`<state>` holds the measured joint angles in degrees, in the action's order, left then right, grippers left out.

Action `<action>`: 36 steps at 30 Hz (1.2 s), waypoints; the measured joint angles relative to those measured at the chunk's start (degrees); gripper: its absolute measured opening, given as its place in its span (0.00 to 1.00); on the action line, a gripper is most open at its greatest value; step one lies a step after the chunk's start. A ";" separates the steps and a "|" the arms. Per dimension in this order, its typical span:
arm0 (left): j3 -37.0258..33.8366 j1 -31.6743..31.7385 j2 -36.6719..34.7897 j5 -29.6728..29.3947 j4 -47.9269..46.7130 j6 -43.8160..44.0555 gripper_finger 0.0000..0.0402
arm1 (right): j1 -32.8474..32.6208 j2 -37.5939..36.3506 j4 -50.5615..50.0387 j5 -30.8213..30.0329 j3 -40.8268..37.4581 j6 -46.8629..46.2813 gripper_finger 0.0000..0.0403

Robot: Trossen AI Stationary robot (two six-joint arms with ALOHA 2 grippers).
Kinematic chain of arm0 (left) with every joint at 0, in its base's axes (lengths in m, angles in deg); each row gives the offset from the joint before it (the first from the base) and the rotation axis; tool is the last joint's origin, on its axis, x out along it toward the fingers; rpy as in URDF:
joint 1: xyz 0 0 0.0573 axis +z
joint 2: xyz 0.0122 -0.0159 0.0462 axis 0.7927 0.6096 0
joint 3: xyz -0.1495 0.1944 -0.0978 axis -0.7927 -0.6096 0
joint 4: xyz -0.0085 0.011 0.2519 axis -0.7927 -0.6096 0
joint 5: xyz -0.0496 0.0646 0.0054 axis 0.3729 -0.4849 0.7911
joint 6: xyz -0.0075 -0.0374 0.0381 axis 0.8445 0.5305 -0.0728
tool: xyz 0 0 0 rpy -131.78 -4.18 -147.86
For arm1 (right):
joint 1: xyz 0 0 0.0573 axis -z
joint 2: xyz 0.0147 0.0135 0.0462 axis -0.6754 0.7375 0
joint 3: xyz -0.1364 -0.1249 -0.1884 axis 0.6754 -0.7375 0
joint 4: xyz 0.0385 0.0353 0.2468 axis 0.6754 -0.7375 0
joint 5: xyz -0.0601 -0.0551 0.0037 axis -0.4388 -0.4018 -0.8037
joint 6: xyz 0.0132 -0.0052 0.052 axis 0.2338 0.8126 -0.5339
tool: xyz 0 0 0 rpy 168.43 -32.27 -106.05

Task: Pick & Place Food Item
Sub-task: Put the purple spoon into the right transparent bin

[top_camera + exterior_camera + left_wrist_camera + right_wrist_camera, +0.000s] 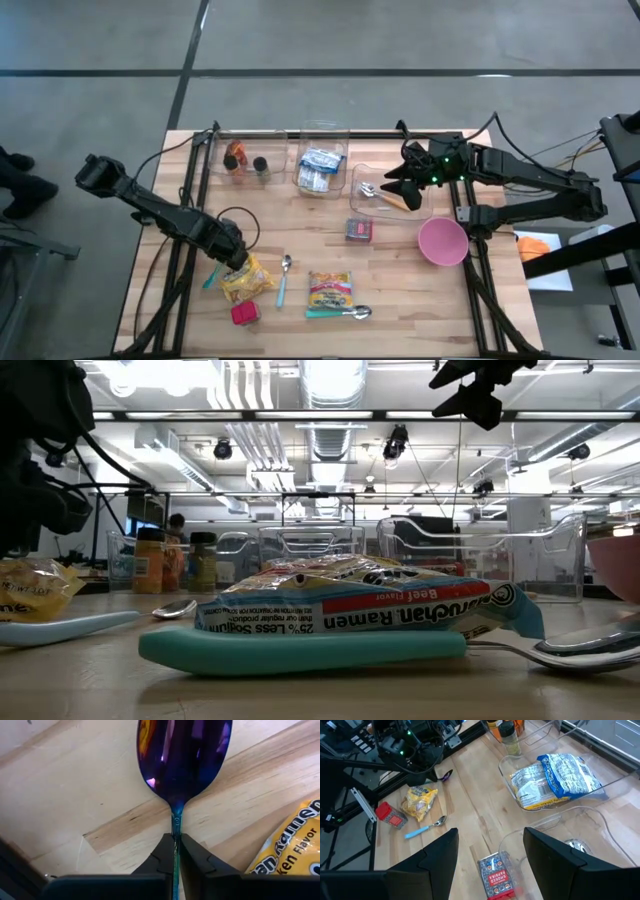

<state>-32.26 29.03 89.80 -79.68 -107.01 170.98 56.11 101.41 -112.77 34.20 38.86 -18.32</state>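
My left gripper [237, 258] stands at the table's near left, pointing down, shut on a spoon [182, 755] with a shiny purple bowl. Right beside it lies a yellow chicken ramen packet [247, 280], flat on the wood. A beef ramen packet [330, 290] lies just behind a teal-handled spoon [335, 313] near the front edge. My right gripper [490, 850] hangs open, holding nothing, high above the clear bins at the back right. My left gripper pinches the spoon's thin neck [176, 822], just behind the bowl, between its two fingers. The fingers come from above, pointing down, one on each side of the neck. The bowl sticks out past the fingertips over the wood; whether it is lifted clear I cannot tell.
Clear bins along the far edge hold spice jars [245, 163], ramen packets [320, 170] and cutlery [380, 195]. A paprika tin [359, 231], a pink bowl [442, 241], a red box [244, 314] and another teal-handled spoon [284, 280] lie on the table.
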 joint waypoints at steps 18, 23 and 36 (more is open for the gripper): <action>5.13 0.54 0.14 -4.03 2.18 -1.30 0.02 | 0.02 0.00 0.00 -0.02 0.00 -0.61 0.55; 7.32 1.54 -0.49 -6.89 -0.30 -1.79 0.02 | 0.02 0.00 0.08 -0.04 0.00 -1.50 0.55; 16.40 12.30 -1.35 -11.17 -7.82 -16.88 0.02 | 0.02 0.02 3.94 -0.63 0.00 -6.48 0.55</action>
<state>-15.86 41.33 88.45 -90.85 -114.83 154.11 56.13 101.43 -108.83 33.57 38.86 -24.80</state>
